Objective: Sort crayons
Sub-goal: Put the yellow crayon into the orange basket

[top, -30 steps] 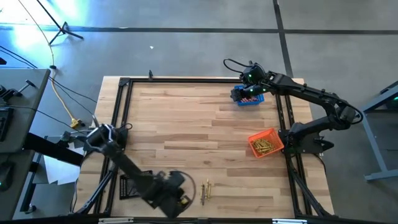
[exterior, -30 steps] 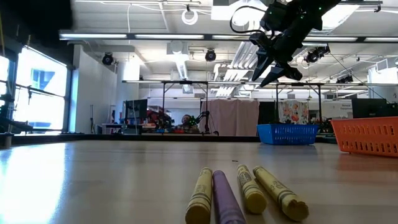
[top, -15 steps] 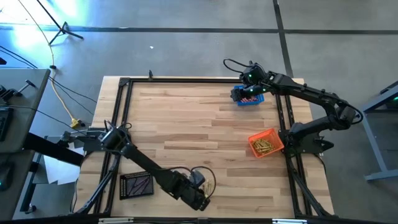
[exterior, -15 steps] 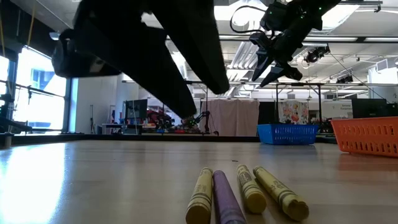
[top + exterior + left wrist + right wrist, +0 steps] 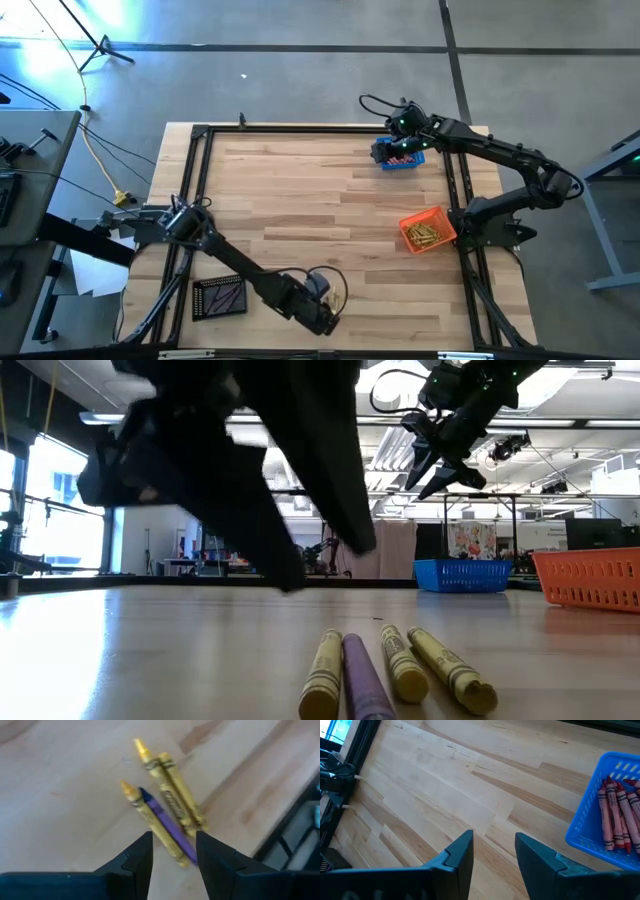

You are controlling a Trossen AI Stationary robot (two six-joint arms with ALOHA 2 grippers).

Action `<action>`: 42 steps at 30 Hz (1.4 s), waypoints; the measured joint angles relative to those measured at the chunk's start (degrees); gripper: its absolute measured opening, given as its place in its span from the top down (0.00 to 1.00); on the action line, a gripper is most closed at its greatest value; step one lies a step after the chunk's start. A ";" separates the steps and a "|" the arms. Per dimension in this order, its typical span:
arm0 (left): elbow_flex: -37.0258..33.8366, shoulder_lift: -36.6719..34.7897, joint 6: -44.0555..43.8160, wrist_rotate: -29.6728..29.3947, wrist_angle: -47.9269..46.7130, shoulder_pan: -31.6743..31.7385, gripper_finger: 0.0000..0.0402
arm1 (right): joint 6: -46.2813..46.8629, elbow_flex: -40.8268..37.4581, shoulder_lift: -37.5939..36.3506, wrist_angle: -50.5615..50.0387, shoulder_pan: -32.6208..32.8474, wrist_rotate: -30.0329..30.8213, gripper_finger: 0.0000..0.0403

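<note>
Three yellow crayons and one purple crayon [image 5: 167, 822] lie side by side flat on the wood near the table's near edge [image 5: 338, 298]; the low view shows them close up [image 5: 365, 682]. My left gripper [image 5: 172, 847] hangs open just above their near ends, slanting down, one finger on either side of the purple crayon and the yellow one beside it, touching nothing. It shows as a large dark shape in the low view [image 5: 315, 560]. My right gripper [image 5: 492, 845] stands open high above the blue basket [image 5: 400, 155], which holds red crayons [image 5: 615, 815].
An orange basket [image 5: 425, 232] with yellow crayons stands at the right side. A black basket [image 5: 220, 297] stands near the left front corner. A black frame [image 5: 195, 200] runs round the table top. Bare wood lies across the middle.
My left gripper has swung from the near left part of the table toward the right and gone down, ending over the four crayons. The black basket, earlier under the arm, now shows. The crayons and my right gripper have kept still.
</note>
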 joint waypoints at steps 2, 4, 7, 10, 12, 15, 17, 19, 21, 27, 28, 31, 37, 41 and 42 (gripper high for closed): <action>-0.07 0.15 -0.08 0.02 -0.76 0.09 0.65 | -0.02 0.00 0.00 0.00 0.02 0.00 0.67; 0.04 0.23 0.06 0.00 -0.15 0.37 0.63 | 0.00 0.00 0.00 0.00 0.01 0.00 0.67; -0.01 0.60 0.09 0.17 -0.96 0.69 0.63 | 0.00 -0.02 0.00 0.00 0.02 0.00 0.67; 0.01 1.35 0.10 0.87 -0.72 0.88 0.63 | 0.00 -0.01 0.00 0.00 0.01 0.00 0.67; -0.02 1.91 0.11 1.75 -1.04 1.15 0.63 | 0.00 0.00 0.00 0.00 0.01 0.00 0.67; -0.06 2.43 0.13 2.40 -1.41 1.44 0.63 | 0.00 -0.02 0.00 0.00 0.02 0.00 0.67; 0.05 2.73 0.16 2.57 -0.99 1.59 0.63 | 0.00 0.00 0.00 0.00 0.02 0.00 0.67; 0.04 2.95 0.16 2.71 -1.53 1.62 0.63 | 0.00 0.00 0.00 0.00 0.02 0.00 0.67; 0.07 3.17 0.16 2.98 -1.50 1.73 0.63 | 0.00 0.00 0.00 -0.02 0.00 0.00 0.67; 0.22 3.70 1.33 3.01 -3.10 2.07 0.63 | 0.00 0.00 0.00 0.00 0.01 0.00 0.67; 0.22 3.74 1.84 3.16 -3.43 2.13 0.63 | 0.00 0.00 0.00 0.00 0.00 0.00 0.67; 0.26 3.76 2.25 3.30 -4.65 2.27 0.63 | 0.00 0.00 0.00 0.00 0.00 0.00 0.67; 0.19 3.80 3.84 3.38 -7.39 2.65 0.63 | -0.01 0.00 0.00 0.00 0.02 0.00 0.67; 0.15 3.82 4.24 3.35 -8.01 2.71 0.63 | 0.00 0.00 0.00 0.00 0.02 0.00 0.67; 0.15 3.83 4.26 3.38 -8.11 2.71 0.64 | 0.00 -0.01 0.00 0.00 0.02 0.00 0.67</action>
